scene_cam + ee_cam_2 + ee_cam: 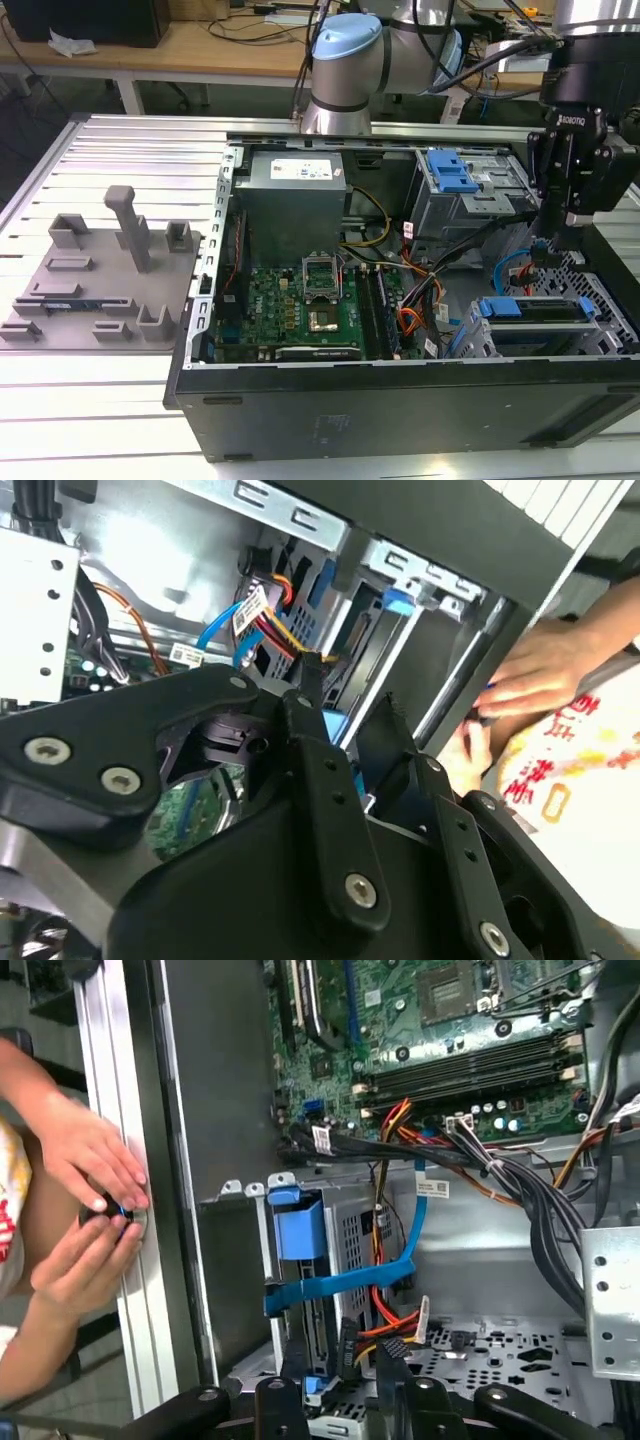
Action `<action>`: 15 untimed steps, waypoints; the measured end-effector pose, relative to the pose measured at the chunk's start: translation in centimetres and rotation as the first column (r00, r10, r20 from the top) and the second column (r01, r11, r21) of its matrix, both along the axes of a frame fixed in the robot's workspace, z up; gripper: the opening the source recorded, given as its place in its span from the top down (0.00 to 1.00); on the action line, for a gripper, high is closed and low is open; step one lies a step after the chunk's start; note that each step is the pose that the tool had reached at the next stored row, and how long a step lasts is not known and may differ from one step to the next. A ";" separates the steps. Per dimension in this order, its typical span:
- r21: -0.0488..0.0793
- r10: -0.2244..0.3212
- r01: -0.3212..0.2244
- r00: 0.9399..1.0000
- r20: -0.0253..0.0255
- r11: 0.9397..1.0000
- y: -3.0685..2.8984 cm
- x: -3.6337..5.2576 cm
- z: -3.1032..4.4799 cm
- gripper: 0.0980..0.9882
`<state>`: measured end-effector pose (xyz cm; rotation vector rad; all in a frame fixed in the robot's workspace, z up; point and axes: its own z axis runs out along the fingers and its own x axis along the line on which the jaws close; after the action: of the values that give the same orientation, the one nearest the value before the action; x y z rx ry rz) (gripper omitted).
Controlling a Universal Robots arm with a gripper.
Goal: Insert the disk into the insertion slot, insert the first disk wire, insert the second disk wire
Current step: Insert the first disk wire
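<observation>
The disk point(530, 308) in its bright blue frame point(298, 1225) sits inside the insertion slot point(603, 300), the perforated grey cage at the exterior view's right. My gripper point(541, 250) hangs just above the cage's back end. In both wrist views a small blue piece shows between its fingertips point(312, 675), and the gripper point(335, 1385) is partly open near the first disk wire point(350, 1282). This light-blue cable crosses the disk and loops up point(512, 262). The second disk wire point(392, 1322), orange, ends in a black plug point(348, 1345) beside the disk; I cannot tell whether it is seated.
The open computer case holds a grey power supply point(295, 205), a green motherboard point(300, 305) and a larger bay with a blue latch point(450, 175). A grey fixture plate point(95, 275) lies at the exterior view's left. A person's hands point(90, 1170) rest on the rail beside the case.
</observation>
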<state>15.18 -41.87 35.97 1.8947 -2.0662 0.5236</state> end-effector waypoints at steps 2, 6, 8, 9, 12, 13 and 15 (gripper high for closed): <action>0.000 0.000 0.000 1.000 0.004 1.000 -0.01 -0.21 -0.32 0.65; -0.003 -0.025 0.025 0.999 0.020 1.000 -0.01 -0.31 -1.06 0.65; -0.007 -0.034 0.034 0.999 0.021 0.999 -0.04 -0.31 -1.28 0.65; -0.009 -0.034 0.034 0.999 0.021 0.999 -0.04 -0.31 -1.37 0.65; -0.013 -0.034 0.034 0.999 0.021 0.999 -0.05 -0.31 -1.54 0.65; -0.014 -0.034 0.034 0.999 0.021 0.999 -0.05 -0.31 -1.55 0.65; -0.017 -0.034 0.034 0.999 0.021 0.999 -0.06 -0.30 -1.59 0.65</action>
<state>14.88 -41.93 34.38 1.8483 -2.0963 0.5542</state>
